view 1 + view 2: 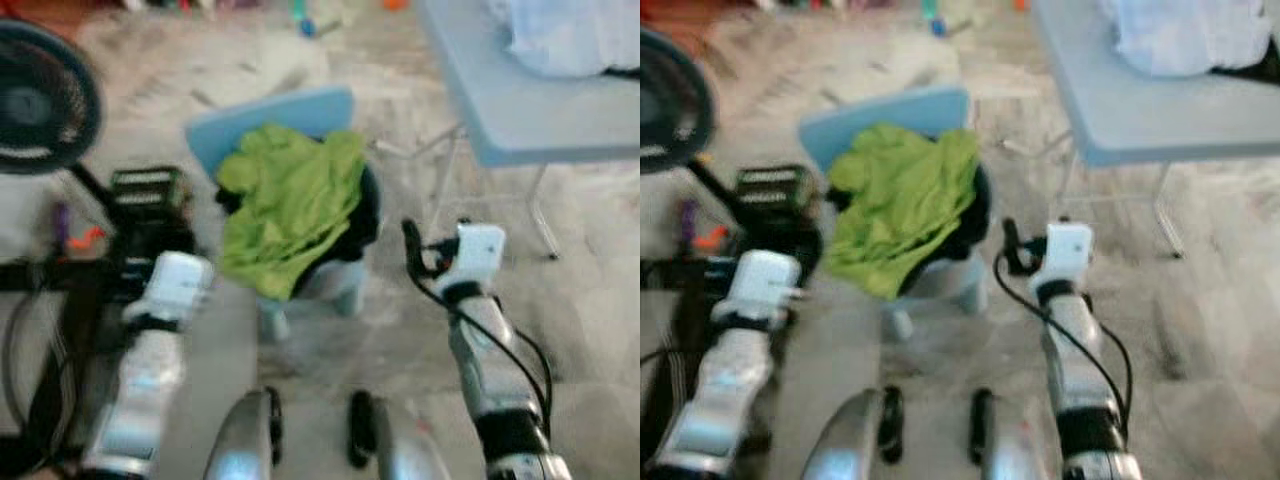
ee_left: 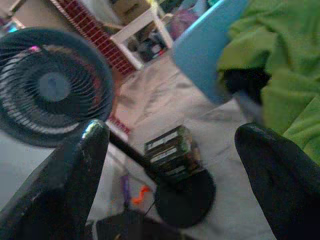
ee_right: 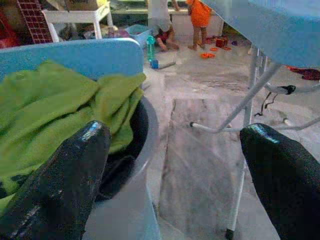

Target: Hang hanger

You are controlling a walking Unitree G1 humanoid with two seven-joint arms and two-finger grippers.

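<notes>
A green garment (image 1: pixel 295 205) lies heaped over something black (image 1: pixel 365 215) on a small light-blue chair (image 1: pixel 275 115) straight ahead on the floor. My left gripper (image 2: pixel 172 150) is open and empty, held low to the left of the chair; its fingers (image 2: pixel 75 170) frame the chair's edge and the fan base. My right gripper (image 1: pixel 412 248) is also open and empty, just right of the chair seat. In the right wrist view, its fingertips (image 3: pixel 65 180) stand wide apart beside the green garment (image 3: pixel 55 110).
A black floor fan (image 1: pixel 40 100) and its stand are at my left, with a dark box (image 1: pixel 148 190) by its base. A light-blue folding table (image 1: pixel 520 110) carrying white cloth (image 1: pixel 565 35) stands at the right. Toys and a person in orange (image 3: pixel 200 15) are far back.
</notes>
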